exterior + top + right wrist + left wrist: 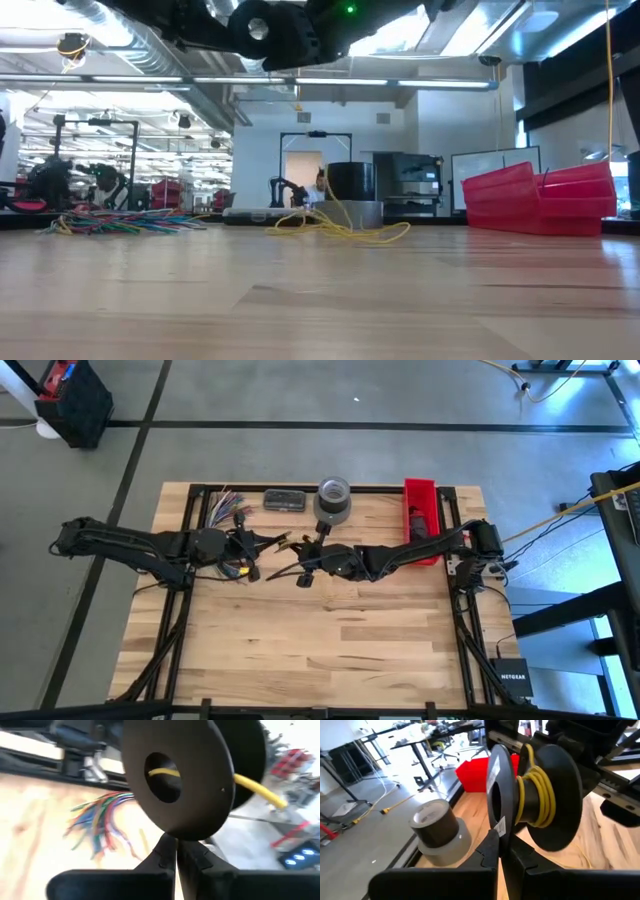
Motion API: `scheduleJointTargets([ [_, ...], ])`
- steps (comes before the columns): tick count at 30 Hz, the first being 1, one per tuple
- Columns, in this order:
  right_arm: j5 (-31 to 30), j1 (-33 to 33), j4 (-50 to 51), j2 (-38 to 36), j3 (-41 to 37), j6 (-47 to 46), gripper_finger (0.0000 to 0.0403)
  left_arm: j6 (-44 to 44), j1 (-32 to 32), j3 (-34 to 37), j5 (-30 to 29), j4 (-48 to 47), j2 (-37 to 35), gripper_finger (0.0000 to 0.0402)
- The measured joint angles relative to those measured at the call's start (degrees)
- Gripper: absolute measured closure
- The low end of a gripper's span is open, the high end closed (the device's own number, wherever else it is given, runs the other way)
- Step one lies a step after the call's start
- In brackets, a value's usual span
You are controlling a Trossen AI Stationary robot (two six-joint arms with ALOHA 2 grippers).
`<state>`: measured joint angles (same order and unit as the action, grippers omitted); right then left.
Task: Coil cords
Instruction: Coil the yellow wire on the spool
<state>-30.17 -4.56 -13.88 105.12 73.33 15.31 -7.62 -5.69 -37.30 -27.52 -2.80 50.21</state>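
Left wrist view gives the clearest look: the left gripper [498,842] is pinched tight on the rim of one flange of a black spool [555,795]. A few turns of yellow cord [540,790] already sit on its hub. The right gripper [176,849] is likewise clamped on a flange edge, with the cord showing through the centre hole. I take it to be the same spool, held off the table [330,650] just in front of the grey tape roll [333,500].

To wind well, I'd say one gripper should steady the spool while the other lets go and feeds the cord. It should be fed under light tension, each turn laid beside the last rather than piled up. Both grips are thin rim pinches, so a hard tug could twist the spool loose.

The loose tail of the cord [345,230] lies in loops on the table in front of the tape roll, and it could snag there as it is drawn in. The multicoloured wires [225,505] lie fanned out well to the roll's left, not yet coiled. A dark box [285,500] sits between them and the roll. A red bin [421,520] stands to the roll's right, beside the right arm. None of these blocks the spool, though the tape roll is close.
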Motion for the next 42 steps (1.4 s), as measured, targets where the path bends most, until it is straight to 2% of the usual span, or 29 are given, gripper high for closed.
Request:
scheduleJointTargets([
  [3, 2.28, 0.04, 1.67, 0.0, -0.1, -2.39, 0.0373, -0.08, 0.28, 0.0, 0.38, -0.02, 0.94, 0.0402],
  [9, -8.24, -2.08, 9.76, -2.86, -0.28, 0.72, 0.0276, -0.44, 0.86, -0.11, -1.07, 0.06, 0.75, 0.0401],
  [11, -9.25, -2.43, 13.67, -3.96, -0.12, 1.95, 0.0249, -0.84, 0.85, -0.11, -2.07, 0.15, 0.55, 0.0401],
  [14, -4.49, -1.18, 16.31, -3.62, -0.49, 2.06, 0.0224, -0.97, 0.83, -0.11, -2.3, 0.24, 0.4, 0.0401],
  [18, 10.44, 2.53, 7.96, -1.15, -2.4, 1.13, 0.0213, -0.31, 0.83, -0.11, -2.3, -0.06, 0.47, 0.0401],
  [21, 16.65, 4.49, 2.6, 2.29, -3.6, 1.01, 0.0218, -0.31, 0.83, -0.11, -2.32, 0.02, 0.47, 0.0401],
  [27, 17.83, 5.49, -5.05, 6.43, -3.2, -0.06, 0.0238, -1.21, 0.85, -0.09, -2.3, 0.31, 0.53, 0.0401],
  [33, 17.21, 5.38, -5.83, 7.38, -3.25, 0.14, 0.0263, -1.18, 0.73, -0.09, -2.3, 0.0, 0.51, 0.0402],
  [37, 12.58, 5.33, -5.49, 7.37, -3.27, 1.3, 0.0308, -1.34, 0.7, -0.09, -2.3, 0.09, 0.53, 0.0401],
  [42, 15.29, 5.33, -6.1, 7.41, -3.25, 1.51, 0.0385, -1.36, 0.7, -0.09, -2.3, 0.48, 0.51, 0.0401],
])
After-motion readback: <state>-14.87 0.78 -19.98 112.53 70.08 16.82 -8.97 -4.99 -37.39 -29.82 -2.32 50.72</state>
